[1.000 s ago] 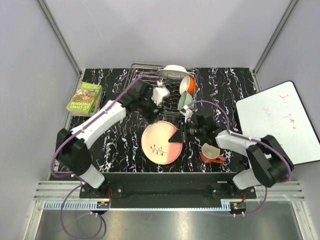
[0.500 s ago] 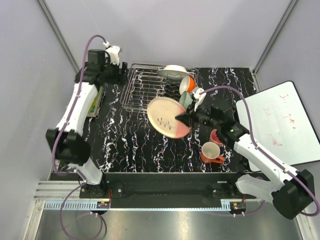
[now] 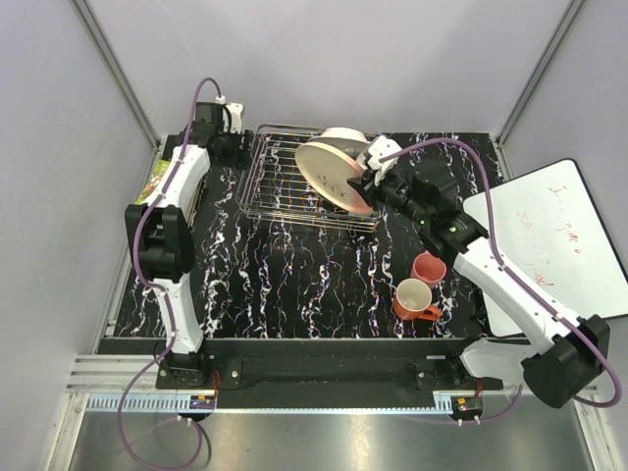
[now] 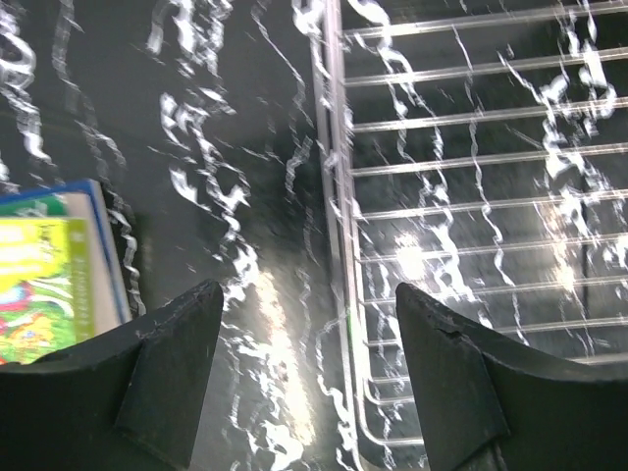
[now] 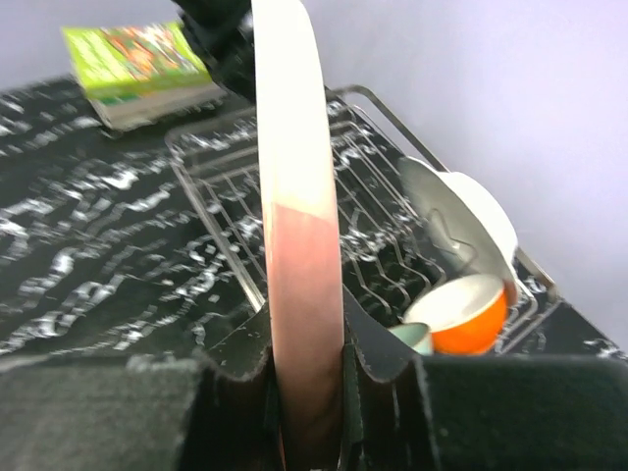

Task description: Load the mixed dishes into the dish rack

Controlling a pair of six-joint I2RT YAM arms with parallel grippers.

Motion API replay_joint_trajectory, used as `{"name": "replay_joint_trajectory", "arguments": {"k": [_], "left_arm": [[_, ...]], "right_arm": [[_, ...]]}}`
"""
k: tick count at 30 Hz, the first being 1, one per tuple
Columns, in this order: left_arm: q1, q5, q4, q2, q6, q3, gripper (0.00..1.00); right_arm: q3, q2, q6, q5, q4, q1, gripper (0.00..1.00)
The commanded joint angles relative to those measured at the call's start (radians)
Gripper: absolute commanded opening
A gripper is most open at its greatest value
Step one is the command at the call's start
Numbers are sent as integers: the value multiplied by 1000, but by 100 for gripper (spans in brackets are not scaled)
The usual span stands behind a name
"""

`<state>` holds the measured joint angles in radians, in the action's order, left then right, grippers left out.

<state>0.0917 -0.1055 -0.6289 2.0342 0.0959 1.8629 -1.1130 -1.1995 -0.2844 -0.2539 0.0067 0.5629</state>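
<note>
Upright, right claw (image 3: 365, 185) grips plate (image 3: 332, 169) over rack (image 3: 276, 186)

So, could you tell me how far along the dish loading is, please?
Done: white plate, orange bowl and pale green bowl sit in the dish rack. In hand: the right pincer holds the peach-pink plate on edge over the rack. Remaining: pink cup and orange mug on the table.

At back rack (image 3: 275, 184), plate (image 3: 332, 175) over it, book (image 4: 44, 285) on its left, mug (image 3: 414, 297) and cup (image 3: 429, 267) front right.
</note>
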Motion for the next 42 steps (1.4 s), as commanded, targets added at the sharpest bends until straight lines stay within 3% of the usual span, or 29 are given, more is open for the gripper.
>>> {"name": "replay_joint_trajectory", "arguments": {"k": [1,6,14,24,38,42], "left_arm": [[-4,10,44,-9,22,-31,70],[16,-63,43,-58,77,-198,64],[26,-89,40,-146,100,-309,62],[75,-115,37,-311,159,-542,64],[97,-120,14,-456,231,-741,63],[97,-138,-6,-500,309,-786,60]], "right_arm": [[-96,-41,-150,108,165,6,0],[-168,-141,-229,142,162,-3,0],[-229,-236,-370,104,151,-18,0],[-321,-287,-735,21,-91,-20,0],[-452,-347,-845,-24,-388,-17,0],[-461,-347,-858,-19,-402,-3,0]]}}
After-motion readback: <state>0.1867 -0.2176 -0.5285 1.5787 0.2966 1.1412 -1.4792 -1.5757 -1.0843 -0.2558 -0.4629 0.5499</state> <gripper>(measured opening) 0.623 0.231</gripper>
